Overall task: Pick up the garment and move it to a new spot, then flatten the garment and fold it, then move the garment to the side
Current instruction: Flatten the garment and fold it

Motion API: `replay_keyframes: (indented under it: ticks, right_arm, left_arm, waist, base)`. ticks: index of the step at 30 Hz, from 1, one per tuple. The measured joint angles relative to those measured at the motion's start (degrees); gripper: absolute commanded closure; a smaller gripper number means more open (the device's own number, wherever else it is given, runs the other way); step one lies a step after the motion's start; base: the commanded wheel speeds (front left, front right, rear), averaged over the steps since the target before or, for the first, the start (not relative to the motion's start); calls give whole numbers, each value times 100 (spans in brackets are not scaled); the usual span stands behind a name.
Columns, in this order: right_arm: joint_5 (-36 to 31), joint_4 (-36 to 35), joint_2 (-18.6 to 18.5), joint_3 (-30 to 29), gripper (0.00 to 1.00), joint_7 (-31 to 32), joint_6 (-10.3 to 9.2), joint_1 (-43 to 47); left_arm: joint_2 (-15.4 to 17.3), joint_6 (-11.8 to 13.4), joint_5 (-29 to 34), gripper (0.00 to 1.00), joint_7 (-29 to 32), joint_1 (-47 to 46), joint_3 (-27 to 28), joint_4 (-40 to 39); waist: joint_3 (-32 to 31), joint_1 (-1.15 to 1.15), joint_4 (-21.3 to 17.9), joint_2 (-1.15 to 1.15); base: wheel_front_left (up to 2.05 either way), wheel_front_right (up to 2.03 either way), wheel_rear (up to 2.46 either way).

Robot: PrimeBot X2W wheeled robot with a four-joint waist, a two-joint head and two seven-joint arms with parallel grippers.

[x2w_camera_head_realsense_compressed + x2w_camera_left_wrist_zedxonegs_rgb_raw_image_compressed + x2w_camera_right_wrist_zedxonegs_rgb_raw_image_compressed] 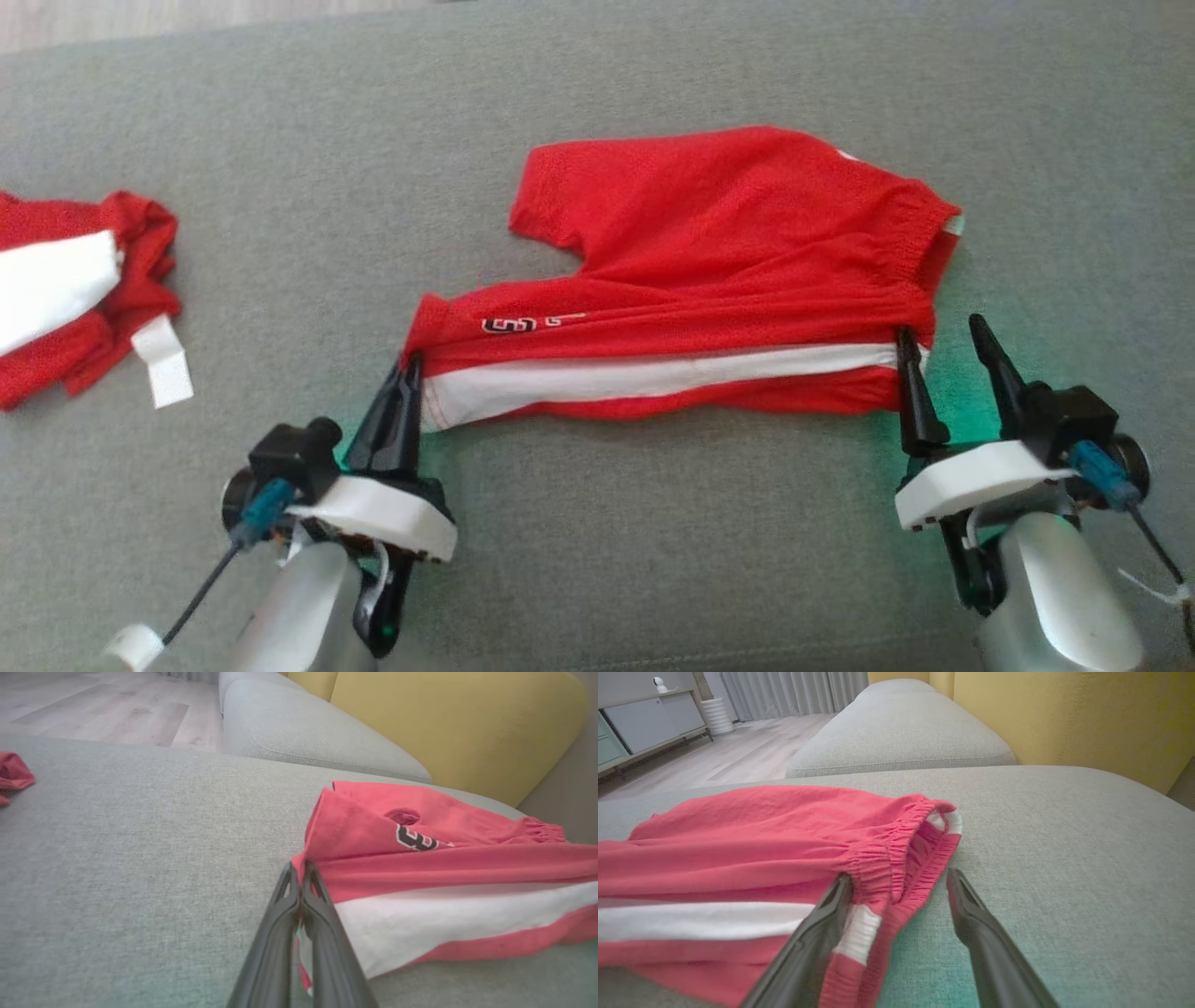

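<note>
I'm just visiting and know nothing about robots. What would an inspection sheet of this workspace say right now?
Surface: grey sofa cushion, with a greenish glow near both tools.
Job's things: red shorts with a white stripe, lying on the cushion, waistband toward the robot's right.
Clutter: second red and white garment, bunched at the left edge.
Tools: left tool shut on the shorts' leg end; right tool open, straddling the waistband corner.
Cables: a dark cable with a blue plug at the left wrist, another at the right.
Surroundings: yellow backrest, wooden floor, curtains, cabinet.

The red mesh shorts [709, 243] with a white side stripe lie unfolded, legs apart; elastic waistband [910, 233] toward 3 o'clock; hems toward 9.
</note>
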Motion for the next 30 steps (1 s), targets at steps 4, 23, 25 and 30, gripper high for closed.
replay_keyframes:
  ticks: [4, 23, 25, 30]
  right_arm:
    - [76, -90, 3, 57, 0, 0, 0, 8]
    - [464, -445, 0, 567, 0, 0, 0, 810]
    - [465, -441, 0, 573, 0, 0, 0, 905]
    - [515, -438, 0, 578, 0, 0, 0, 1043]
  left_arm:
    - [-111, 82, 249, 0, 0, -79, 316, 242]
    - [-222, 465, 1180, 0, 0, 1720, 1225, -869]
    - [-223, 504, 1193, 0, 0, 1889, 1224, -977]
    - [-223, 606, 1215, 0, 0, 2178, 1226, -1146]
  waist:
    - [-107, 0, -88, 0]
    - [-1254, -2, 229, 0]
    - [-1352, -2, 262, 0]
    - [-1519, -1, 331, 0]
  base:
    - [0, 0, 0]
    - [0, 0, 0]
    - [0, 0, 0]
    - [0, 0, 0]
